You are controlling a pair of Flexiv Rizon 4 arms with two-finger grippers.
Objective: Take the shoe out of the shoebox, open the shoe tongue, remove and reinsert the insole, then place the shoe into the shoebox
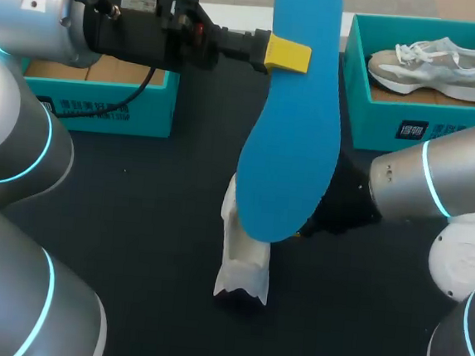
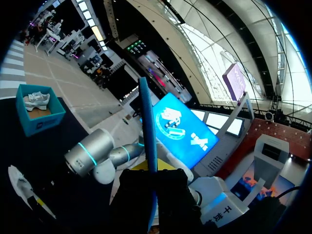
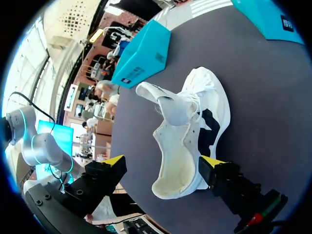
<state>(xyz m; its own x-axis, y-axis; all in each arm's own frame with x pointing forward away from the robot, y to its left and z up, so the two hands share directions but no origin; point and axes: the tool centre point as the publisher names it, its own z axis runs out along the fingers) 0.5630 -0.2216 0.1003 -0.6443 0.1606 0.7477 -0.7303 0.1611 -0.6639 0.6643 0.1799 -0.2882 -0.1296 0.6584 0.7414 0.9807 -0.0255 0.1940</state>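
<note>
My left gripper [image 1: 294,56] is raised over the middle of the table, shut on a long blue insole [image 1: 293,133] that hangs toe-down. In the left wrist view the insole [image 2: 147,126] stands edge-on between the fingers of that gripper [image 2: 152,168]. Below it a white shoe [image 1: 243,262] lies on the dark table. In the right wrist view the shoe [image 3: 187,136] has its tongue pulled up and its inside bare. My right gripper [image 3: 163,165] is wide open, one finger on each side of the heel and neither touching it. In the head view the insole hides part of this gripper.
A teal shoebox [image 1: 102,104] stands at the back left. A second teal shoebox [image 1: 408,126] at the back right holds another grey-white shoe [image 1: 434,66]. My right arm [image 1: 420,186] crosses in front of that box.
</note>
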